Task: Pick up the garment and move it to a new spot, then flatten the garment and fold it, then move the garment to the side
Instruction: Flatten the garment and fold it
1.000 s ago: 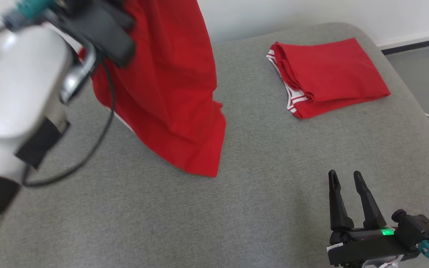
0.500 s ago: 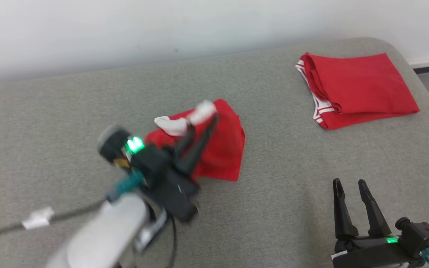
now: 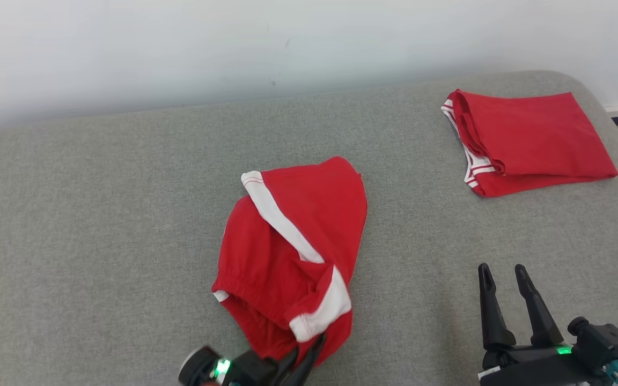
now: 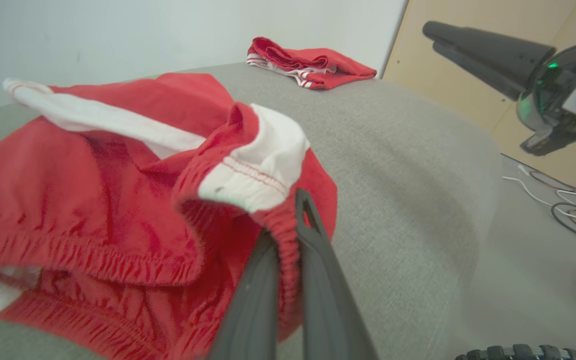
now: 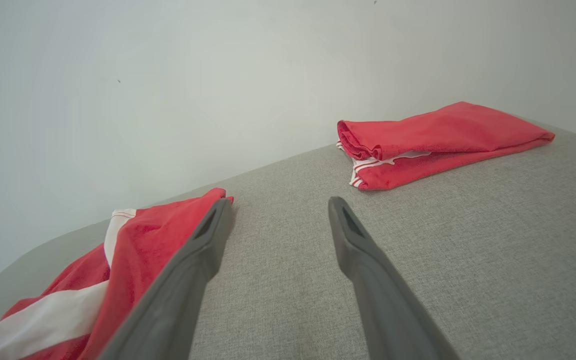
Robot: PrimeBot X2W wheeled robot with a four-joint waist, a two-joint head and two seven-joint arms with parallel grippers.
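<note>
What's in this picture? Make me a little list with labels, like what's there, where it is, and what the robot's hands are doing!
Surface: grey cushion
Messy garment: red shorts with white stripes, crumpled in the middle
Left gripper: shut on the shorts' stretchy waistband
Right gripper: open, holding nothing, apart from the cloth
Folded garment: red, neat, at the far right corner
</note>
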